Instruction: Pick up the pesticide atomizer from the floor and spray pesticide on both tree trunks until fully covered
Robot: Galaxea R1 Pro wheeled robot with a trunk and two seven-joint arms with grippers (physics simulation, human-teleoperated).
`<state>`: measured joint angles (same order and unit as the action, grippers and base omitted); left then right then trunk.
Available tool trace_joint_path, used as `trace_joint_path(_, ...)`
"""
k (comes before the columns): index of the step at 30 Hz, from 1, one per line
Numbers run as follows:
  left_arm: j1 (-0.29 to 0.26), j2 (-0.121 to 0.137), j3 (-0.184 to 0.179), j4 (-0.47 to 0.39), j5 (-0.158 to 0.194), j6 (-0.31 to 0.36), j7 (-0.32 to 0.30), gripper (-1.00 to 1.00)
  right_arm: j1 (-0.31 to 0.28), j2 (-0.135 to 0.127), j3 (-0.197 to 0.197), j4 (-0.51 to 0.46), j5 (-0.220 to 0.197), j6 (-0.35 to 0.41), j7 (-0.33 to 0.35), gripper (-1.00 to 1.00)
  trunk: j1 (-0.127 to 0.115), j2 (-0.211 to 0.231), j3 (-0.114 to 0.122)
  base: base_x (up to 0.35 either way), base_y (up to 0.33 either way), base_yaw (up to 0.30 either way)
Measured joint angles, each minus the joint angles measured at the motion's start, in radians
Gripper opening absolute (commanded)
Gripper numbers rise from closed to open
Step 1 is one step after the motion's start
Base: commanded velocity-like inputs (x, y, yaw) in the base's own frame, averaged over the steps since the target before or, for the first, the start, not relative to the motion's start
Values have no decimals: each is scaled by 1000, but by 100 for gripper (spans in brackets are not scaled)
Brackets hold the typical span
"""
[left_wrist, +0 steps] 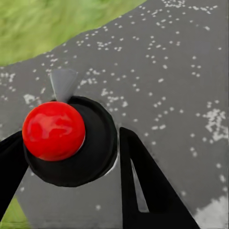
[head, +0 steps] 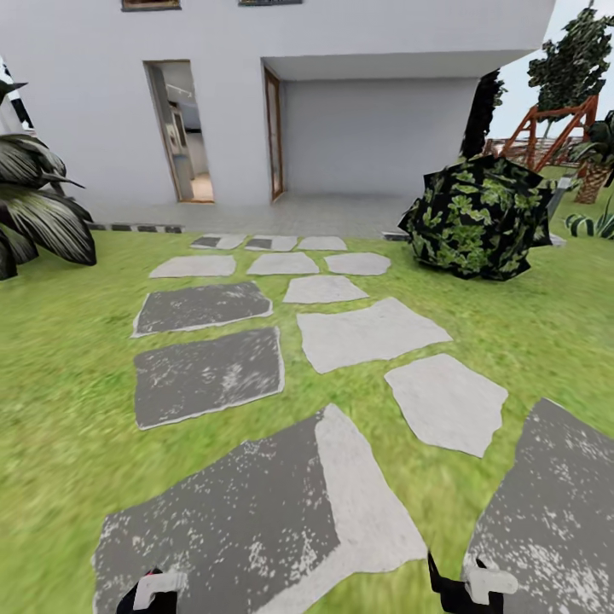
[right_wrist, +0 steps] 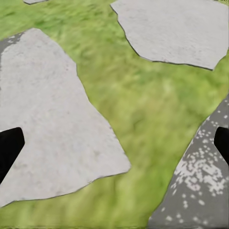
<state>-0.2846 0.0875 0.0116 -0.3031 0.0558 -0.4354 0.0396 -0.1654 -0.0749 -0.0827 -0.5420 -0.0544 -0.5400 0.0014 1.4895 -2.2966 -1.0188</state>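
A path of flat, irregular stone slabs (head: 367, 333) runs across the grass floor (head: 60, 375) toward a plain white house (head: 367, 102) with an open doorway (head: 181, 132). Some slabs are pale and chalky, others dark grey and flecked with white, their edges ragged like broken slate. To the right sits a rounded, faceted bush (head: 477, 217) with blotchy green and black leaves; on the left edge, long dark drooping palm fronds (head: 38, 209). One tall tree (head: 576, 60) with ragged dark foliage rises far back at the right, behind a reddish wooden frame (head: 554, 128).

The left gripper (left_wrist: 71, 157) is clenched around the pesticide atomizer (left_wrist: 67, 138): a glossy red round cap sits on a matte black circular body, a small grey nozzle poking out, with the black fingers pressed at either side, all above a speckled dark slab (left_wrist: 162, 71).

The right gripper (right_wrist: 117, 143) is spread wide and holds nothing, its black fingertips (right_wrist: 9, 143) at the edges of the wrist view over grass between a pale slab (right_wrist: 47, 124) and a dark one.
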Motion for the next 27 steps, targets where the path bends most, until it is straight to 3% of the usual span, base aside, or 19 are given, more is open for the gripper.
trace_joint_path(11,0,0,0,0,0,0,0,-100,0,0,0,0,0,0,0,100,0,0,6,-241,-103,275)
trace_joint_path(27,0,0,0,0,0,0,0,-100,0,0,0,0,0,0,0,100,0,0,7,-16,-4,279)
